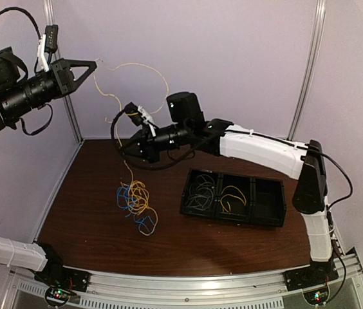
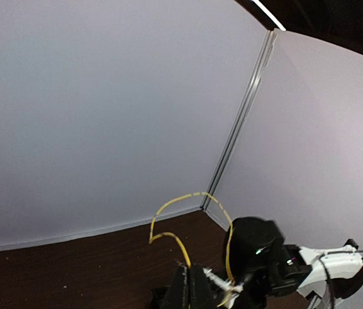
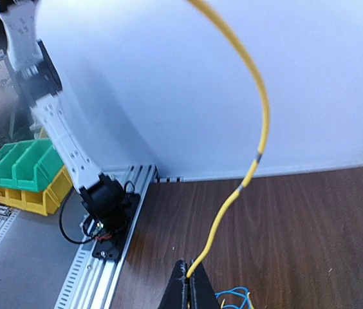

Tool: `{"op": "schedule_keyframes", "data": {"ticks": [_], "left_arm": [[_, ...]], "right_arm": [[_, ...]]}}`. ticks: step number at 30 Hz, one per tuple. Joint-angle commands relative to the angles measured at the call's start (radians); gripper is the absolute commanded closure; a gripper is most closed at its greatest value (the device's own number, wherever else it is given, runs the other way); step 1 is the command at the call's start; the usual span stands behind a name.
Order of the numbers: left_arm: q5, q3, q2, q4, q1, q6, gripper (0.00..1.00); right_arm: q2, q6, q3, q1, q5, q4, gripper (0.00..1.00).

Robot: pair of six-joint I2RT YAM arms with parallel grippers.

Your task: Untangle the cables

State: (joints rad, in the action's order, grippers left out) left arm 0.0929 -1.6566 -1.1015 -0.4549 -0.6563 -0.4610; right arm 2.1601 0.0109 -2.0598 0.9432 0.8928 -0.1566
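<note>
A long yellow cable [image 1: 158, 74] hangs in the air between both grippers. My left gripper [image 1: 93, 64] is raised at the upper left and shut on one end of it; the left wrist view shows the fingers [image 2: 194, 287] pinching the cable [image 2: 176, 199]. My right gripper [image 1: 121, 150] is shut on the same cable lower down, above the table; the right wrist view shows it [image 3: 191, 283] gripping the cable [image 3: 259, 145]. From there the cable drops into a tangled yellow and blue bundle [image 1: 136, 203] on the table.
A black tray [image 1: 268, 206] with three compartments lies at right, holding a grey cable [image 1: 201, 189] and a yellow cable [image 1: 233, 197]. Purple walls close the back and sides. Green and yellow bins [image 3: 20, 174] stand beyond the left arm's base [image 3: 104, 207].
</note>
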Motion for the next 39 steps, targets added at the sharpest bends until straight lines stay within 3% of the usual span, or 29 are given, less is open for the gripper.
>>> {"op": "schedule_keyframes", "data": {"ticks": [1,8,12,17,21,26,32,39], "left_arm": [[-0.188,0.173,0.080,0.033,0.002,0.046,1.00],[-0.225,0.286,0.157,0.053,0.003,0.039,1.00],[-0.217,0.326,0.178,0.054,0.003,0.036,1.00],[-0.217,0.402,0.208,0.054,0.003,0.028,1.00],[-0.179,0.522,0.245,0.133,0.003,-0.005,1.00],[-0.129,0.609,0.255,0.203,0.003,-0.047,1.00],[-0.027,0.656,0.204,0.280,0.003,-0.069,1.00],[0.113,0.734,0.085,0.511,-0.004,-0.144,1.00]], "right_arm": [[-0.157,0.005,-0.084,0.005,0.000,-0.038,1.00],[-0.139,-0.085,0.004,0.012,0.083,-0.011,1.00],[-0.100,0.118,-0.104,0.035,0.021,-0.229,1.00],[-0.263,0.199,-0.115,0.020,-0.022,-0.217,1.00],[-0.274,0.345,-0.144,0.056,-0.161,-0.318,1.00],[-0.309,0.383,-0.151,0.041,-0.212,-0.360,1.00],[-0.391,0.409,0.100,-0.014,-0.200,-0.387,1.00],[-0.558,0.420,0.475,-0.113,-0.199,-0.357,1.00]]}}
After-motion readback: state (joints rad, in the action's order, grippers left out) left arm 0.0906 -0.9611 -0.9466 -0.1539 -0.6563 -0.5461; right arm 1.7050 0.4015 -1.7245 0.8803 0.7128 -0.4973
